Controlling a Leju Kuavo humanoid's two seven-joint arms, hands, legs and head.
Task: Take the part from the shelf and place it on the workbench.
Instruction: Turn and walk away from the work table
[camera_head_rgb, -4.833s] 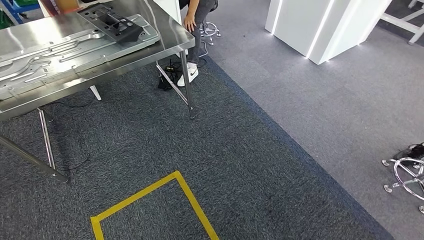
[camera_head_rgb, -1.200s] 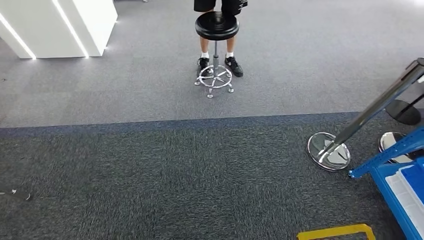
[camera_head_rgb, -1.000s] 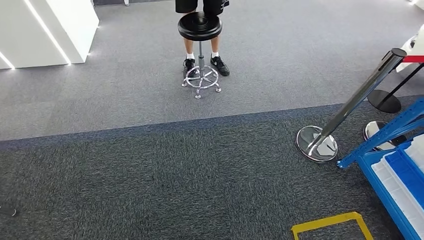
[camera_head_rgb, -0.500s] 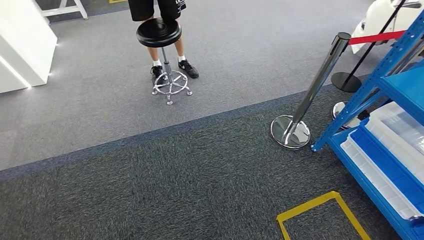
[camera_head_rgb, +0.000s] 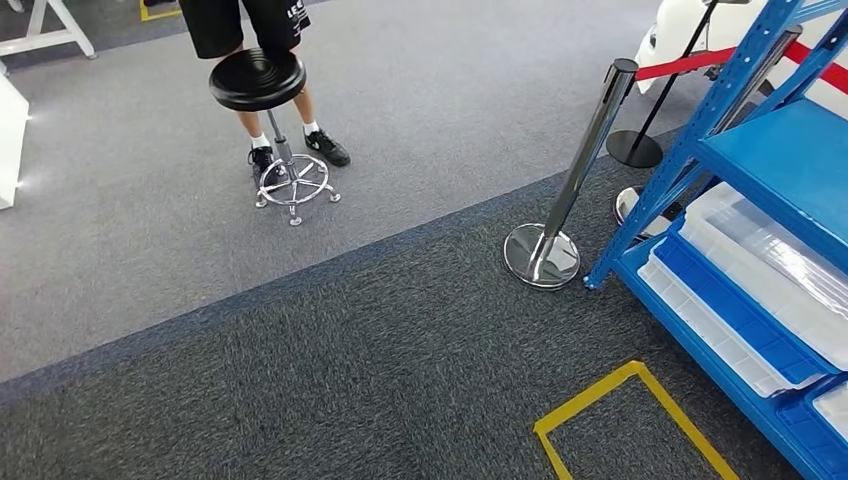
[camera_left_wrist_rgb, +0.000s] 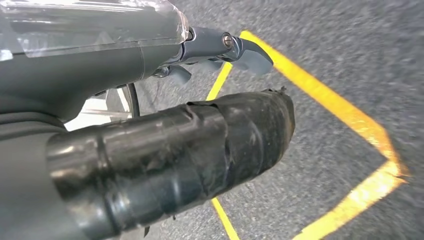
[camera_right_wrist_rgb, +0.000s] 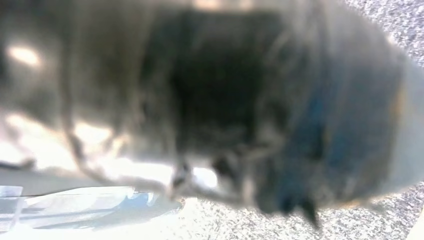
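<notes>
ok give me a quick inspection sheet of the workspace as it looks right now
surface: dark grey carpet in front, a lighter grey strip beyond; yellow tape square on the floor by the shelf
job's things: blue shelf at right, holding clear trays; no part can be made out; workbench nothing seen
clutter: chrome stanchion post on a round base beside the shelf corner; black stool on a chrome wheeled base
hands: left hand hangs over the yellow tape, nothing seen in it; right hand too blurred to judge
cables: nothing seen
surroundings: person's legs behind the stool; red barrier belt behind the shelf
</notes>
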